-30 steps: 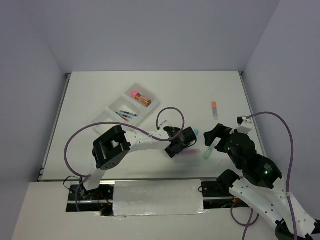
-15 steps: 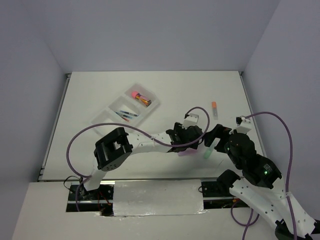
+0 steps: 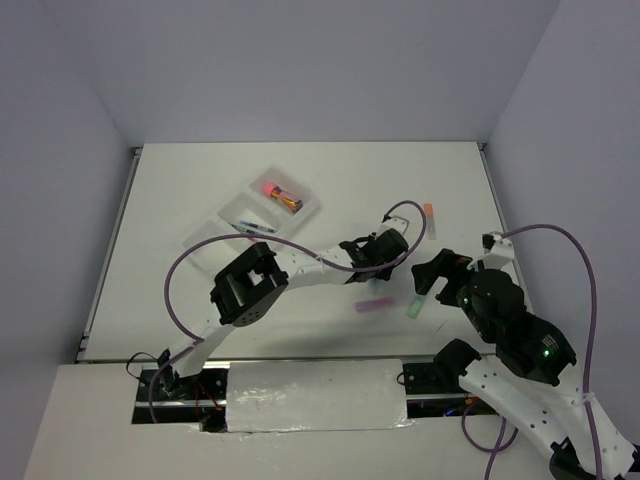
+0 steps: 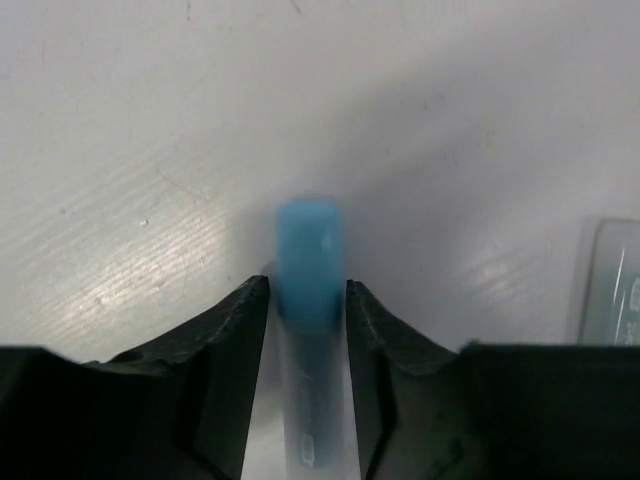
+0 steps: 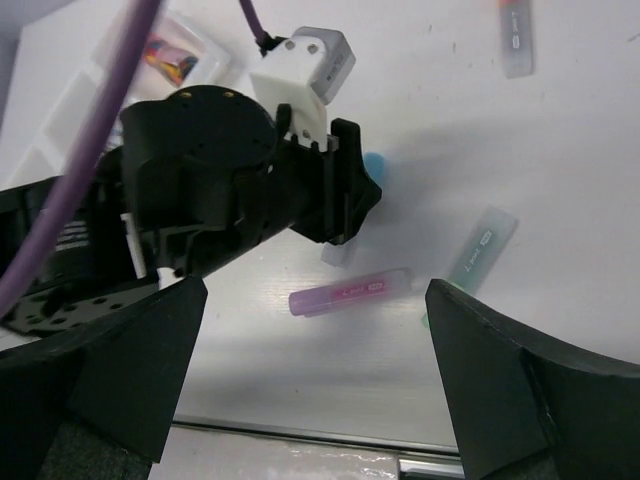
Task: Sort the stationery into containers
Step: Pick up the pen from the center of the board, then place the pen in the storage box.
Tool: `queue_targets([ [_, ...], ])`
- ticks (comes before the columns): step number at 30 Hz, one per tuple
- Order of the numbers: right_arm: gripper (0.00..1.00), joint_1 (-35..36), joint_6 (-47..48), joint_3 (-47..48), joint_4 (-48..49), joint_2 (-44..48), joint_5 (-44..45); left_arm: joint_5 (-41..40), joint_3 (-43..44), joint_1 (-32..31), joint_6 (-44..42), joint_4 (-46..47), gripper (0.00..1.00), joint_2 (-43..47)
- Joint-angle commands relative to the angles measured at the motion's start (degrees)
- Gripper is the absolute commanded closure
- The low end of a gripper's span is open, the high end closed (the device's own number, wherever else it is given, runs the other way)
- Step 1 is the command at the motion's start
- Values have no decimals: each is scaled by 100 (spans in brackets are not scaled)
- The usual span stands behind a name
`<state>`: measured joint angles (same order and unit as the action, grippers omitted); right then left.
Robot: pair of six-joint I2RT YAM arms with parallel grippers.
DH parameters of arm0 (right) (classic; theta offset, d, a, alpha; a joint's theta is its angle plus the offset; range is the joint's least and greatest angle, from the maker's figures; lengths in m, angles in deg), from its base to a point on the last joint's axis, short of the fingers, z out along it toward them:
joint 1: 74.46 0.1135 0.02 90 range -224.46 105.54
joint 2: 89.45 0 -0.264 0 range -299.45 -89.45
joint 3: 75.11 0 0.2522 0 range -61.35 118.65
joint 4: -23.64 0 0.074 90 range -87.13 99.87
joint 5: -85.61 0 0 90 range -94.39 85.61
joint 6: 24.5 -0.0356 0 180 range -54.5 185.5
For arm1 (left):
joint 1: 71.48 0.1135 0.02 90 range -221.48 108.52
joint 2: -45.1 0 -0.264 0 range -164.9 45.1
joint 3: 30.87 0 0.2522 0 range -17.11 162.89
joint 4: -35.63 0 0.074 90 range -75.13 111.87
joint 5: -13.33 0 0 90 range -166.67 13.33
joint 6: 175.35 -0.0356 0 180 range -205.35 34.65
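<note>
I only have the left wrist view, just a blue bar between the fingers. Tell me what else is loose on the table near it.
Observer: A purple bar lies flat on the table just beside the left tool, on the side toward the arm bases.
Operator: Go on, give me anything beyond that.
Observer: A green bar lies to the right of the purple one, apart from it.
Operator: Report the right tool.
Observer: The right tool is open and holds nothing, hovering over those two bars.
</note>
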<state>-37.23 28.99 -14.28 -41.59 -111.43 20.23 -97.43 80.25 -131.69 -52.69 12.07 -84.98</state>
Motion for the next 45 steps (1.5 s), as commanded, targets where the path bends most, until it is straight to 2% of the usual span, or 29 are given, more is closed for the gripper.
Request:
queue_targets([
  [1, 1, -6, 74, 443, -48, 158, 69, 361, 301, -35, -234, -364, 56, -290],
  [4, 1, -14, 83, 601, -101, 246, 60, 379, 389, -26, -286, -663, 64, -377],
  [6, 1, -6, 83, 645, -110, 317, 43, 336, 293, -26, -287, -716, 79, -360],
  [7, 1, -6, 92, 663, -92, 334, 34, 283, 231, 0, -235, -725, 90, -317],
  [9, 1, -6, 92, 681, -101, 343, -1, 63, 56, 61, -112, -830, 99, -124],
  [14, 1, -6, 197, 593, 40, 273, -89, -323, -770, 447, 249, -488, 100, 1088],
  [17, 1, -6, 302, 400, 242, 150, -151, -920, -1219, 764, 442, -583, 100, 2508],
  [19, 1, -14, 311, 286, 338, 1, -273, -1454, -1587, 1140, 905, -873, 100, 3082],
  [20, 1, -14, 329, 224, 408, -43, -326, -1649, -1745, 1273, 1126, -1257, 100, 3668],
  [22, 1, -6, 364, 66, 619, -131, -457, -2280, -2351, 1720, 1792, -1654, 100, 4286],
  [23, 1, -14, 381, 22, 681, -166, -493, -2441, -2780, 1888, 1979, -2004, 100, 4864],
  [26, 1, -6, 390, -110, 944, -324, -669, -2329, -3493, 2854, 2086, -2113, 96, 5727],
  [28, 1, -6, 373, -154, 1102, -430, -748, -2144, -3723, 3625, 2130, -2175, 93, 5958],
  [31, 1, -6, 347, -224, 1278, -579, -862, -1556, -4040, 4217, 1938, -1895, 88, 6100],
  [36, 0, -6, 338, -374, 1498, -834, -906, -1361, -4137, 4455, 1972, -1666, 78, 5609],
  [41, 0, -14, 312, -462, 1578, -1142, -898, -1361, -4164, 4632, 2139, -1551, 75, 5064],
  [44, 0, -23, 224, -514, 1657, -1309, -819, -1440, -4164, 4632, 2244, -1595, 61, 4958],
  [45, 0, -14, 206, -515, 1666, -1361, -775, -1458, -4181, 4632, 2305, -1604, 51, 4957],
])
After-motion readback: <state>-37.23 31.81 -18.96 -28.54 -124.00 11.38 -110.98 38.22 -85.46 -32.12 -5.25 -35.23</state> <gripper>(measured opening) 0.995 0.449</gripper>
